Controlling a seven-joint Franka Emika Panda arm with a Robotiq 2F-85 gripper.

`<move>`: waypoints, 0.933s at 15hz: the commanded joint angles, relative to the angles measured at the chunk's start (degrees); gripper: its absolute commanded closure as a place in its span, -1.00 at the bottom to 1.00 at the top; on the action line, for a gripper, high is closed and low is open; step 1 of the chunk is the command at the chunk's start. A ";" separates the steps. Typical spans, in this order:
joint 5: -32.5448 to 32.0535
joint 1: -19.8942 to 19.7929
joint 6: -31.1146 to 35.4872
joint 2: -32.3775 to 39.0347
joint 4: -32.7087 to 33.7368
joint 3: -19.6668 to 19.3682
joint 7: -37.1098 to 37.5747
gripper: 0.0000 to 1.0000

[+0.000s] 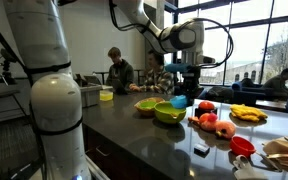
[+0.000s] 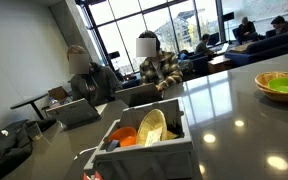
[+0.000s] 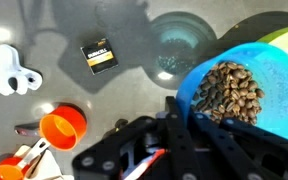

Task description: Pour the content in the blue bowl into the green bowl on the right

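Blue bowl [image 3: 266,62] hangs gripped by your pincer [image 3: 181,112], its content [image 3: 227,90] unpoured. You have yet to tip it into the green bowl [image 1: 167,114].

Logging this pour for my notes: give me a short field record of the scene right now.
gripper: shut on rim of small light-blue plastic bowl
contents: small brown pieces, heaped inside the blue bowl
target: wide lime-green plastic bowl, next to the blue bowl
pour: not yet done
nearby: orange cup, black packet on grey counter
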 commanded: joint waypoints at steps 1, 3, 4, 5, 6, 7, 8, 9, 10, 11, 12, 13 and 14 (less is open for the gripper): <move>-4.82 0.00 -2.37 2.85 3.85 0.33 5.45 0.98; -7.39 -0.03 -3.04 4.17 5.17 0.26 8.70 0.98; -8.02 0.07 -3.42 4.56 5.59 0.17 9.45 0.98; -6.98 0.25 -3.72 4.78 5.88 0.02 8.41 0.98; -5.83 0.36 -3.94 4.98 6.15 -0.08 7.20 0.98; -5.30 0.43 -4.05 5.12 6.34 -0.09 6.61 0.98; -5.45 0.49 -4.35 5.34 6.64 -0.04 6.75 0.98; -5.46 0.54 -4.59 5.46 6.88 -0.01 6.75 0.98; -5.73 0.60 -4.94 5.60 7.15 0.06 7.06 0.98; -5.92 0.68 -5.38 5.77 7.47 0.12 7.29 0.98; -6.34 0.78 -5.86 5.94 7.78 0.22 7.76 0.98; -6.39 0.94 -6.61 6.28 8.36 0.32 7.98 0.98; -6.24 1.11 -7.36 6.76 9.06 0.45 7.96 0.98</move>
